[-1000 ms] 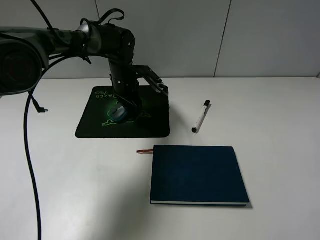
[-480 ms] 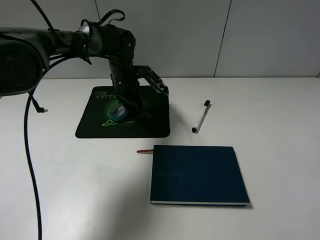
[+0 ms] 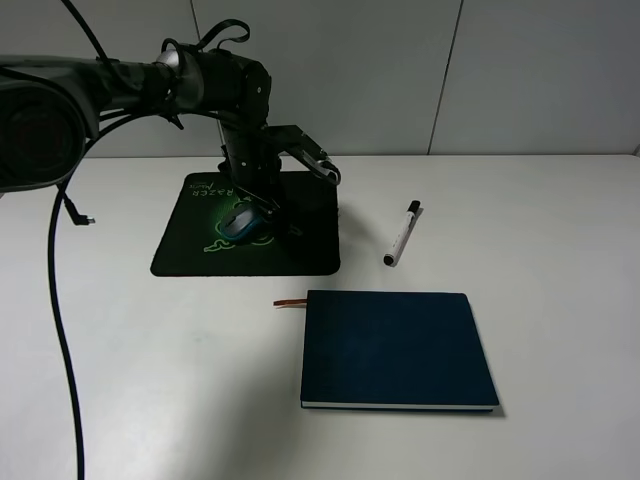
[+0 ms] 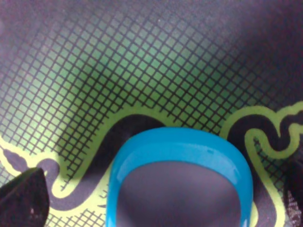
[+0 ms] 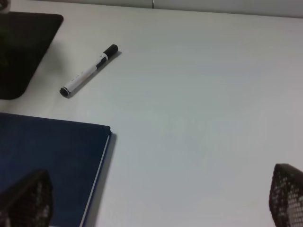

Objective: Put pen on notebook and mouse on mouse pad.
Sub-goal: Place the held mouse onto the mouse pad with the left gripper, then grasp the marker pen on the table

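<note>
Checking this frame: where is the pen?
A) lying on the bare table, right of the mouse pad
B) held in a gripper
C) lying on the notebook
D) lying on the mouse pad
A: the pen lies on the white table, right of the mouse pad and beyond the notebook, touching neither.

the small mouse [image 3: 238, 224], grey on top with teal-blue sides, sits flat on the black mouse pad [image 3: 180, 258], over its green snake logo [image 3: 213, 245] near the middle. the white pen [image 3: 402, 233] with a black cap lies flat on the white table [image 3: 560, 230] just right of the pad, touching neither pad nor book. the dark navy notebook [image 3: 395, 348] lies closed nearer the front, a reddish ribbon [image 3: 290, 302] poking out at its far left corner.
</note>
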Controlling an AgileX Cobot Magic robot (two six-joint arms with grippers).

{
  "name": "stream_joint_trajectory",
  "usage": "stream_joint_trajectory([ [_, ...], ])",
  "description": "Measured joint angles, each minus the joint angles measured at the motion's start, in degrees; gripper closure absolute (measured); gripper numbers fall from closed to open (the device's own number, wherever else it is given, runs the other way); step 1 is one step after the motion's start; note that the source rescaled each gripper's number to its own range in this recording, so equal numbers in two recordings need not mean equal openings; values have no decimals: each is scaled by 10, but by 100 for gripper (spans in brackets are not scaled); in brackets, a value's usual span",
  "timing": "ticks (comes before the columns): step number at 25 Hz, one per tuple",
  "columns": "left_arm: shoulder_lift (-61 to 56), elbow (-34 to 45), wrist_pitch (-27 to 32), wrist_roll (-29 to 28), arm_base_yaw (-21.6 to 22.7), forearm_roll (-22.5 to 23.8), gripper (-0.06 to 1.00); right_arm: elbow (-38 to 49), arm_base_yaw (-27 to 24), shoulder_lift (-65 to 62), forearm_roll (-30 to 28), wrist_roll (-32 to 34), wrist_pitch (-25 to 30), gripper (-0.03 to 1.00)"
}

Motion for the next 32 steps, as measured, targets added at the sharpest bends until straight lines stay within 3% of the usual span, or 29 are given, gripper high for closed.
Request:
stream_joint_trajectory([
  [7, -33, 0, 21, -7, 0, 1, -5, 0, 0, 0, 0, 0, 0, -3],
  [13, -85, 0, 73, -15, 0, 0, -5, 0, 0, 0, 0, 0, 0, -3],
  [20, -142, 0, 144, -72, 0, -3, -5, 0, 0, 0, 0, 0, 0, -3],
  [32, -254, 1, 145, -111, -3, -43, -5, 0, 0, 0, 0, 0, 0, -3],
])
